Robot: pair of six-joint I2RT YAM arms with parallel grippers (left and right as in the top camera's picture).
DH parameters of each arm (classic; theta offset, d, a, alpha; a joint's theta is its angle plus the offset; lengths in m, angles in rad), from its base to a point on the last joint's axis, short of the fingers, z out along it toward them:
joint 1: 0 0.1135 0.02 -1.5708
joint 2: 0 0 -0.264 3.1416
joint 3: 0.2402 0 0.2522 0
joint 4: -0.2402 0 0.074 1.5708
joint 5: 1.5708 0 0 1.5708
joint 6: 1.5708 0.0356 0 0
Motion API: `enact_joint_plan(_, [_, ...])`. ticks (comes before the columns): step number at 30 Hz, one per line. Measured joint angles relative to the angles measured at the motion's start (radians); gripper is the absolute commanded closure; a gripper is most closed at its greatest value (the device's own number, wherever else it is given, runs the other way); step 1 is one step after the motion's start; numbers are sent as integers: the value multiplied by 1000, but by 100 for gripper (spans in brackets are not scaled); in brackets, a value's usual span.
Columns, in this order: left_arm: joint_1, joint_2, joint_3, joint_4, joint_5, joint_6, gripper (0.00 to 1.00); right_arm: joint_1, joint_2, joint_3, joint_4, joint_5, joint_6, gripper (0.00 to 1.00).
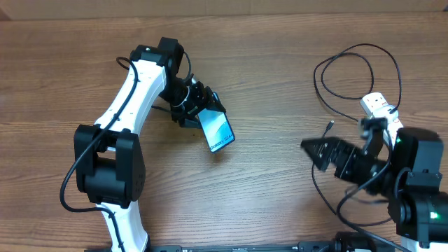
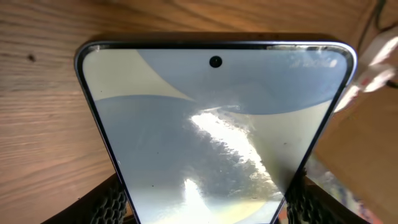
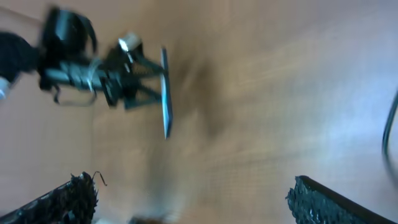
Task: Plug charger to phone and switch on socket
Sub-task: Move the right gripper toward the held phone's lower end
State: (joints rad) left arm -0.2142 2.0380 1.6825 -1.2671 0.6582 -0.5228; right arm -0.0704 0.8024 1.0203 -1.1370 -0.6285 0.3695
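Brown wooden table [image 1: 266, 84], streaked grain.

Overhead looks straight down on the table [image 1: 280, 77]; both wrist views share the phone [image 2: 214, 143], left close, right far

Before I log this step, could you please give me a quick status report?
Left gripper shut on phone. Right gripper open, empty. Charger loose on table, not in phone. No obstruction seen.
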Motion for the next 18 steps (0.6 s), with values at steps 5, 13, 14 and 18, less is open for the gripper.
enact_joint_plan(5, [-1, 0, 0, 69, 89, -59, 51, 0, 24, -9, 197, 31, -3, 0])
enact_joint_plan(13, [-16, 0, 0, 194, 198, -165, 51, 17, 152, -151, 360, 43, -3, 0])
enact_joint_plan(14, [-18, 0, 0, 207, 204, -181, 51, 34, 177, -172, 390, 47, -3, 0])
enact_joint_plan(18, [-29, 0, 0, 253, 222, -239, 52, 129, 224, -204, 510, 60, -3, 0])
